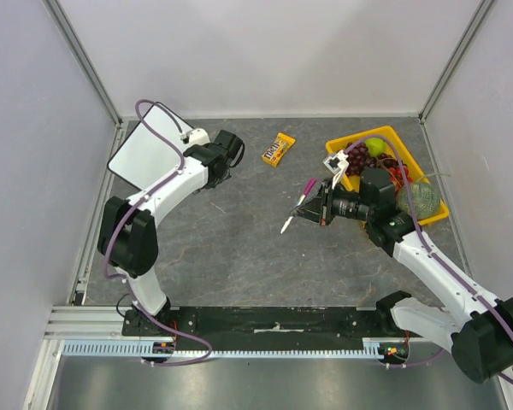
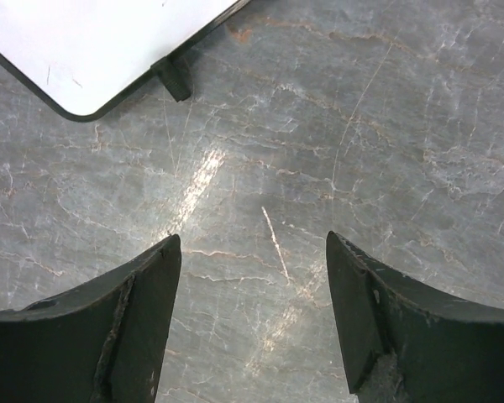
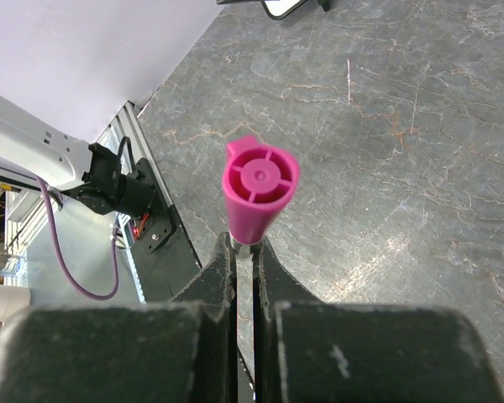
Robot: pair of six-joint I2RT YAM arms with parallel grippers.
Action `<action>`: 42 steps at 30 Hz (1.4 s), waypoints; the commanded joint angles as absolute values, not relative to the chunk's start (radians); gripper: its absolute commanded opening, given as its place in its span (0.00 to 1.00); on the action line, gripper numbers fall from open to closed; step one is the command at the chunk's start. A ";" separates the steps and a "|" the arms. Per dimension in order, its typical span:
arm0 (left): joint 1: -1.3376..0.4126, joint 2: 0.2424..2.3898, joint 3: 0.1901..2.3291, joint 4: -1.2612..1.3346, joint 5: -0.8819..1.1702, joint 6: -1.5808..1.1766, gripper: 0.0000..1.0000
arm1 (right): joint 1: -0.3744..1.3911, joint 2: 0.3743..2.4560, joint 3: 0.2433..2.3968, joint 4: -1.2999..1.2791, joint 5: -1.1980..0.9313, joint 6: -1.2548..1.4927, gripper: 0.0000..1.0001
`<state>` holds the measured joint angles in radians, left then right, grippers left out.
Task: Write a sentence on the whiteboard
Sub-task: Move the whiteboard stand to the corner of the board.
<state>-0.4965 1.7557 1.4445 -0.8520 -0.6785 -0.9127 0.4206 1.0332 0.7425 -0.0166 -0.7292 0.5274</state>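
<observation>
The whiteboard lies at the far left of the table, partly under my left arm. Its rounded corner and a black foot show in the left wrist view. No pink sentence shows on the parts I see. My left gripper is open and empty over bare table to the right of the board. My right gripper is shut on a marker with a pink cap, held above mid-table. The cap sticks out past the fingertips. A board corner shows far off.
A yellow tray with grapes, a green apple and other items stands at the far right, just behind my right wrist. A yellow candy packet lies at far centre. Grey walls close the table on three sides.
</observation>
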 commanded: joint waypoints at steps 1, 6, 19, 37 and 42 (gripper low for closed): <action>-0.508 1.807 1.538 -0.890 -0.790 -0.891 0.75 | 0.411 1.037 0.736 0.003 -0.749 0.506 0.00; -0.514 1.926 1.652 -0.897 -0.793 -0.850 0.74 | 0.405 1.037 0.727 -0.028 -0.752 0.495 0.00; -0.496 2.195 1.979 -0.959 -0.796 -0.779 0.70 | 0.396 1.037 0.710 -0.040 -0.765 0.482 0.00; -0.405 2.313 2.071 -0.950 -0.698 -0.716 0.69 | 0.397 1.034 0.681 -0.041 -0.779 0.476 0.00; -0.396 2.325 2.065 -0.942 -0.689 -0.696 0.68 | 0.397 1.046 0.680 -0.041 -0.785 0.474 0.00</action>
<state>-0.4015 2.3142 2.0315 -0.9558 -0.6865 -0.7399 0.4011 1.0367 0.6849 -0.0620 -0.7639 0.4927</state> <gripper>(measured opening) 0.688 0.036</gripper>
